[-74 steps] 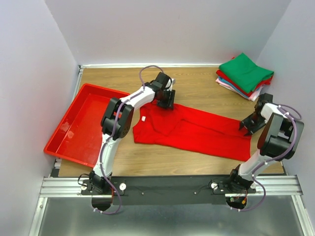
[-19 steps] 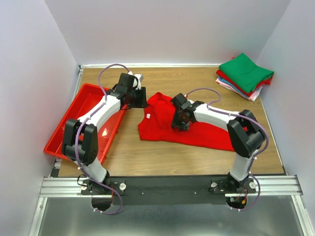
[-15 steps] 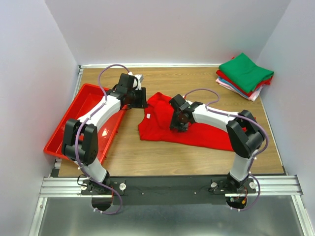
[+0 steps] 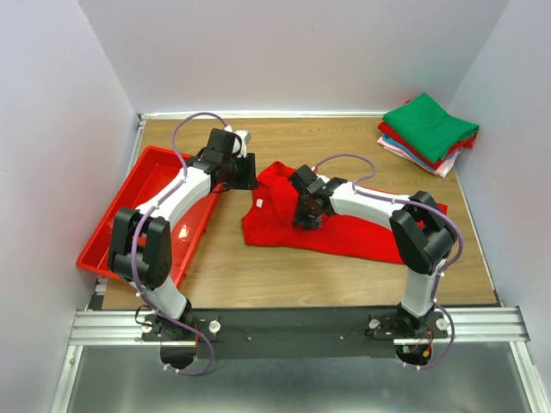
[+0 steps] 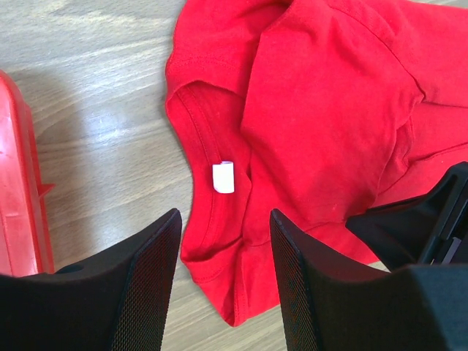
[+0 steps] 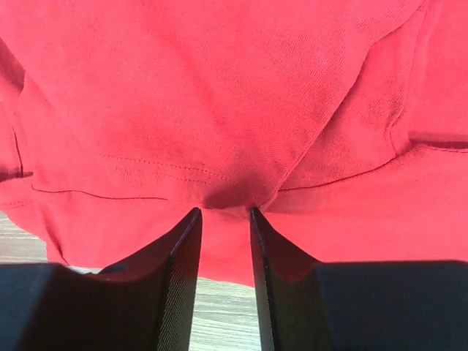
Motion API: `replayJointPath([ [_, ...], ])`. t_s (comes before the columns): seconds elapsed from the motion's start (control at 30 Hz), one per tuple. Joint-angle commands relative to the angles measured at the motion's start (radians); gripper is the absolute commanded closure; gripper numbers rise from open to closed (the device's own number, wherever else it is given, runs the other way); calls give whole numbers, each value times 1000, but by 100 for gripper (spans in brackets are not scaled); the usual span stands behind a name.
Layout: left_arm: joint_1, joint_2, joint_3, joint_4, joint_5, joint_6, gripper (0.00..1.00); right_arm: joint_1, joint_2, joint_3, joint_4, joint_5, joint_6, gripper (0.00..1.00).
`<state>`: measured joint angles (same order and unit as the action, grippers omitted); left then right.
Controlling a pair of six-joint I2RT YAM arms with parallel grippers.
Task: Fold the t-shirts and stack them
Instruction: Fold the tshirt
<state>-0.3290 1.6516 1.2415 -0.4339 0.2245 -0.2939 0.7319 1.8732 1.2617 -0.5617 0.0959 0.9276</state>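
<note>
Mid-fold on red t-shirt, lying mid-table. Right gripper nearly together, just above a cloth pucker, not yet gripping it. Left gripper apart, empty, hovering at the shirt's far-left. Next: carry fold over, lay flat. Folded stack far right.

Right gripper jaws nearly together, about to close on a puckered fold of red t-shirt at their tips. Seamed red cloth fills everything ahead of the jaws. Wood surface shows left of them.
</note>
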Motion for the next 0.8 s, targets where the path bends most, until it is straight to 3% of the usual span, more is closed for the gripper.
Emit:
replayJointPath([
  [0.0,7,-29,13,11,-13,21,41,8,26,7,-12,15,14,61],
  [0.5,7,-49,7,12,-5,24,40,8,4,-36,-38,73,43,62],
  [0.77,7,-62,-30,23,-30,39,41,8,17,-1,-40,93,20,85],
])
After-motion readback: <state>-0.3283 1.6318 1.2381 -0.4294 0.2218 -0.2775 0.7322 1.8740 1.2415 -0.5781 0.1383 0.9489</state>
